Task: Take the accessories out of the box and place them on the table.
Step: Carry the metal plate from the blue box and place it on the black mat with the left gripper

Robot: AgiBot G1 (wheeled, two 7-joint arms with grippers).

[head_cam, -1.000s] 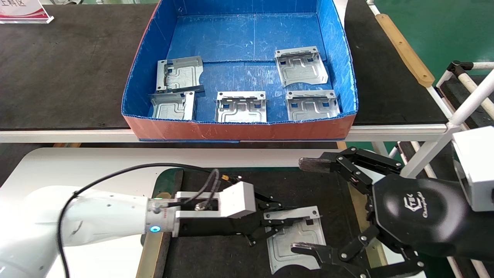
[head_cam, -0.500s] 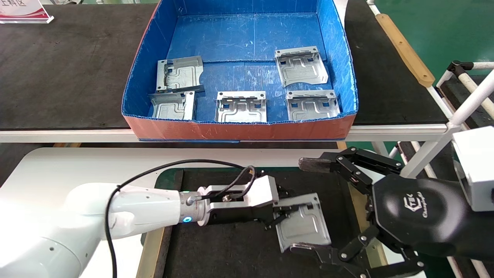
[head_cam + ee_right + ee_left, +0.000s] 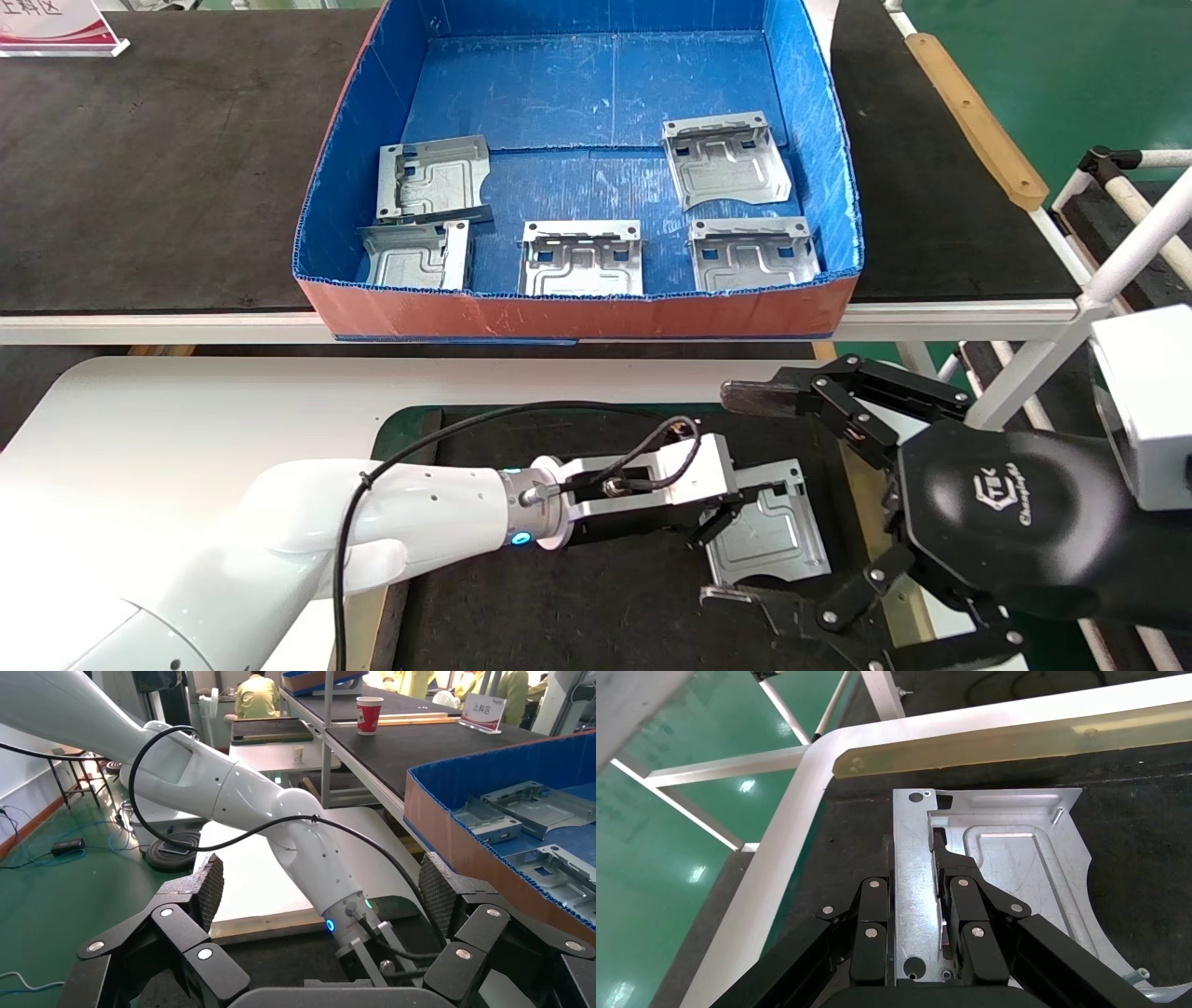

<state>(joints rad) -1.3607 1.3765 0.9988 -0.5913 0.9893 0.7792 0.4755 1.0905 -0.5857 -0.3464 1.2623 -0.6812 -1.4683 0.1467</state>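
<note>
Desk (image 3: pixel 186 410), one: white, carrying a black mat (image 3: pixel 577 615) as the set-down area.
Box (image 3: pixel 577 315), one: on the bench beyond, holding five plates (image 3: pixel 582 258) flat, awaiting removal.
Sixth plate (image 3: pixel 768 536): low over the mat, pinched by one edge in the closed left gripper (image 3: pixel 722 517), presumably for placing.
Right gripper (image 3: pixel 745 494): wide open, empty, alongside.

silver plates (image 3: pixel 580 259) in a blue-lined, orange-red box (image 3: pixel 577 315).
</note>
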